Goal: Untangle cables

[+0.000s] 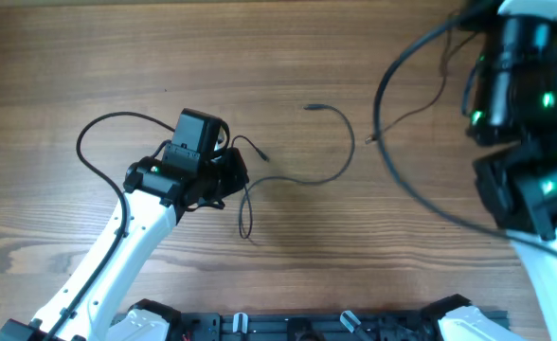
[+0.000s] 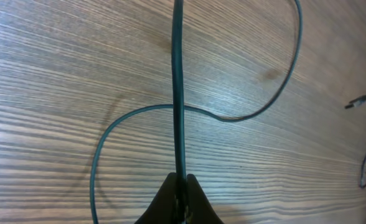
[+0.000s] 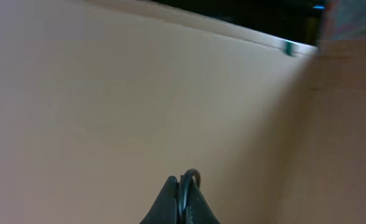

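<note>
On the wooden table (image 1: 288, 47), the overhead view shows a thin black cable (image 1: 350, 142) lying slack. Its plug (image 1: 312, 107) sits toward 12 o'clock from the middle, and the line curves round by 3 o'clock before trailing off toward 6 o'clock. The left gripper (image 1: 235, 173) sits at 11 o'clock of the lower bend, on the left arm (image 1: 117, 256) that comes in from 7 o'clock. A second plug (image 1: 262, 156) lies at 1 o'clock of this gripper. The right arm (image 1: 530, 114) fills the 2 o'clock corner, raised near the camera, and a lifted cable (image 1: 378, 90) sweeps below it in a wide arc.

Only the wrist views show the grips. In the left wrist view the fingers are pressed together on a taut strand (image 2: 177, 74) that runs straight to 12 o'clock. A slack bend (image 2: 233, 118) crosses under it on the wood. In the right wrist view the right gripper (image 3: 182, 194) has its fingers pinched on a small loop (image 3: 193, 176), against a blurred tan surface; the table is not seen there.

By count there are two arms, two grippers and three plugs on the table from overhead, but the left wrist view shows only one plug, at 3 o'clock. The strands cross, so the number of separate cables cannot be told.
</note>
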